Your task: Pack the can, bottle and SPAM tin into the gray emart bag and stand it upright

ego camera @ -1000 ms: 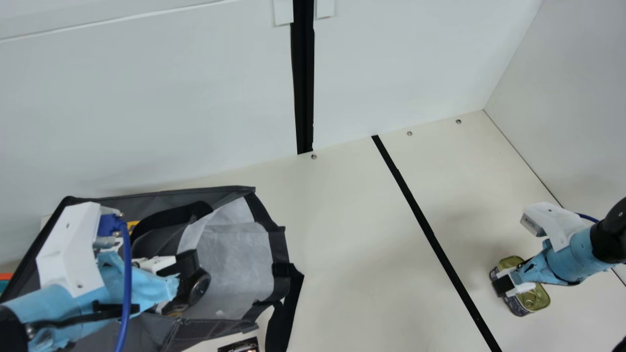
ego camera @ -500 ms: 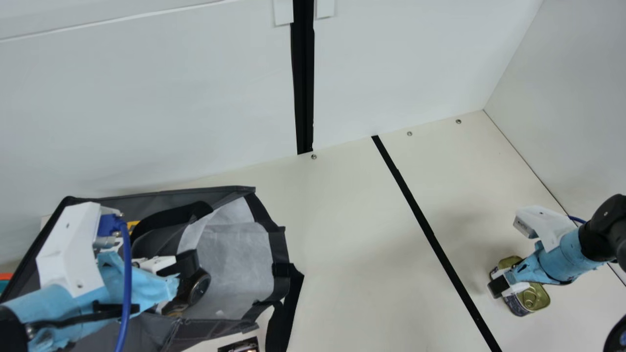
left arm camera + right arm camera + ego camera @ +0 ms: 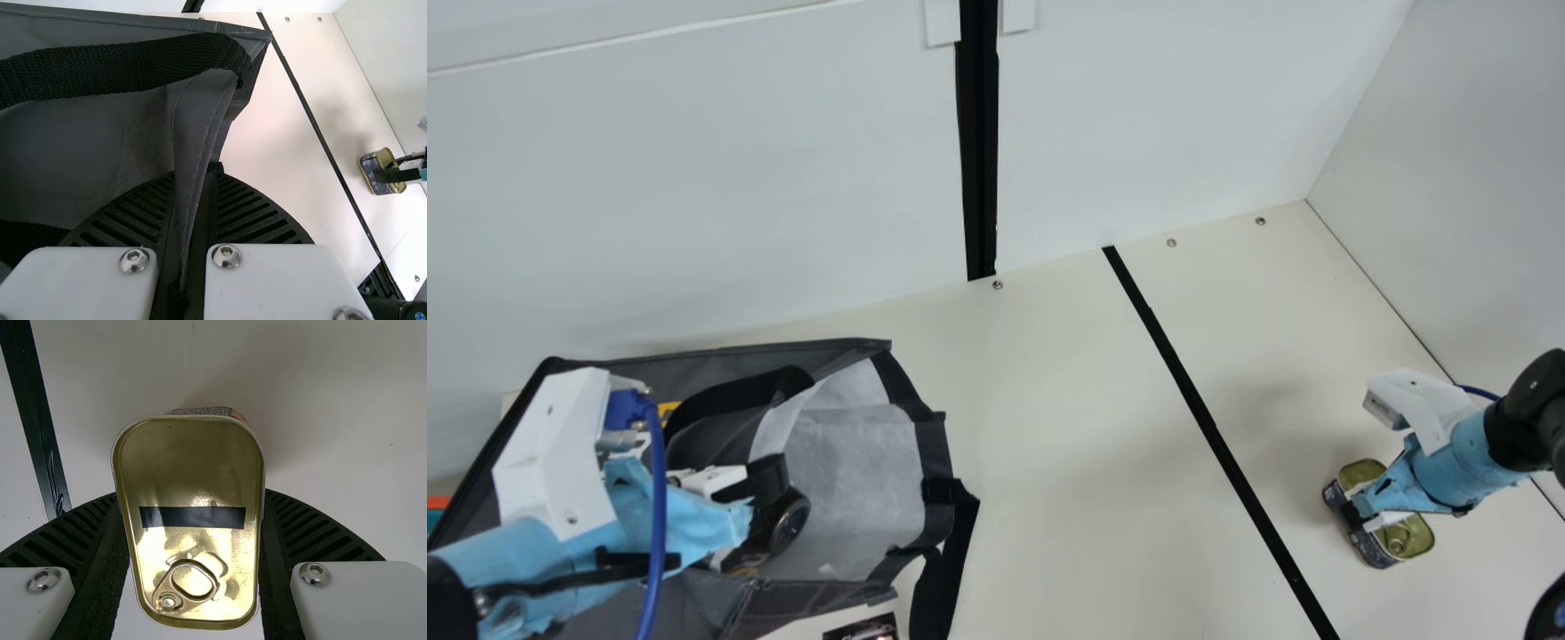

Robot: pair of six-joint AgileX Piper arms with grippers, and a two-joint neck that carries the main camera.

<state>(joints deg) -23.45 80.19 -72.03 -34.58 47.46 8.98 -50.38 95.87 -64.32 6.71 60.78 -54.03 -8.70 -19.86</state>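
Cream table (image 3: 1067,444) is stretching between two worksites. In the main view, you're seeing the SPAM tin (image 3: 1408,537) lying near right, long axis slanting from far left to near right, right gripper (image 3: 1369,516) reaching over it; that arm is clearly nearer. Leftward, well apart, the gray emart bag (image 3: 935,444) is opening toward the tin, its contents staying unclear to you. Left wrist view: your left gripper (image 3: 194,176) is pinching a bag fold. Right wrist view: your right fingers are seemingly clamping the tin's long sides.
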